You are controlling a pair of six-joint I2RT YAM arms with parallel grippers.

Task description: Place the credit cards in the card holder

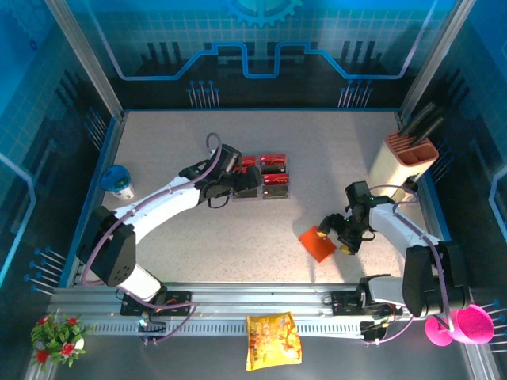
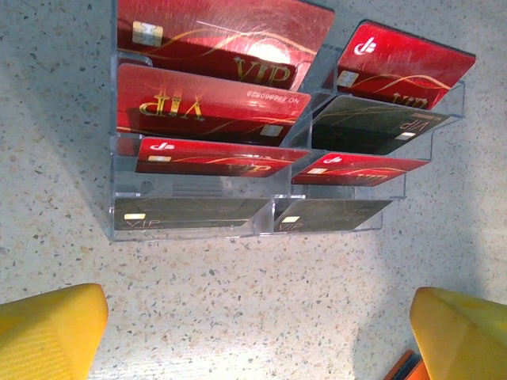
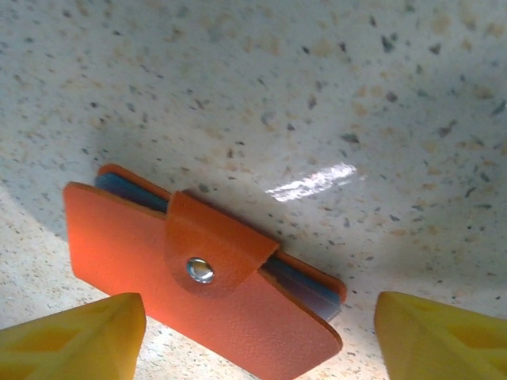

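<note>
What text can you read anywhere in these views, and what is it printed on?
"VIP" in gold on the top-left red card.
"VIP", upside down, on the red card below it; its number after "NO" is too blurred.
"VIP" on the lower-left dark card and lower-right dark card.
Yellow snack bag: print too small.

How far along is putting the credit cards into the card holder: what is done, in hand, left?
Done: nothing; the credit cards sit in the clear rack. In hand: left tool open at the rack, right tool open astride the snapped-shut card holder. Left: opening it, loading cards.
</note>
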